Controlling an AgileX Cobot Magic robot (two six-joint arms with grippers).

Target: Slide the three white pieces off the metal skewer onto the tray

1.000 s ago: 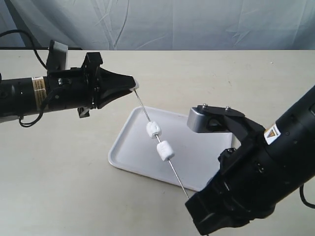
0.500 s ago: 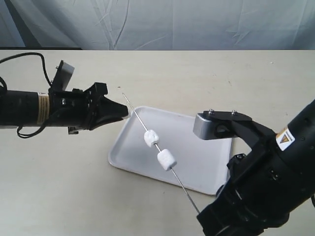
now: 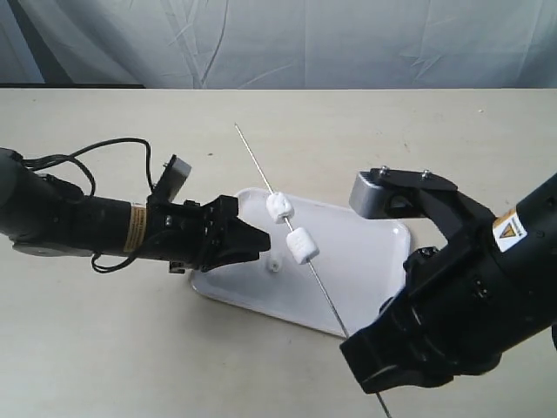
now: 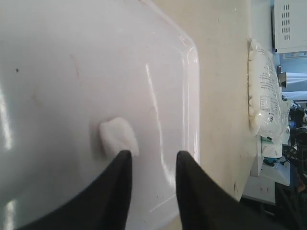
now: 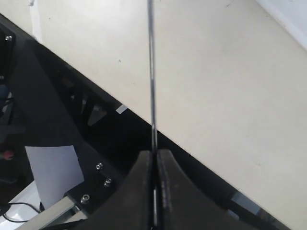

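Gripper state first: your left gripper is open approx. a third w/ nothing between its fingers. The tips hover low over the tray. The loose piece lies on the tray floor just past one tip, maybe touching it; can't tell. That one's off the rod, so don't close on it.

Your right gripper is pinched tight on the skewer near its lower end, w/ the rod running straight out between the jaws.

Outward from there, the skewer slants up across the tray. The lower piece and the upper piece are threaded near its middle, close together but apart, both above the tray. The free tip points out over the table.

Next step, as I judge it, is to strip the upper piece, i.e. the one nearest the free tip:
- Lift the left gripper clear of the loose piece and bring the open fingers astride the rod at the upper piece.
- Close gently, since soft pieces prob. squash.
- Draw along the rod's own axis toward the tip.
- Keep the right grip firm & steady, as a sideways pull could flex that thin rod and flick the piece.
- Swing the tip end over the tray first, else the piece may land on the table.
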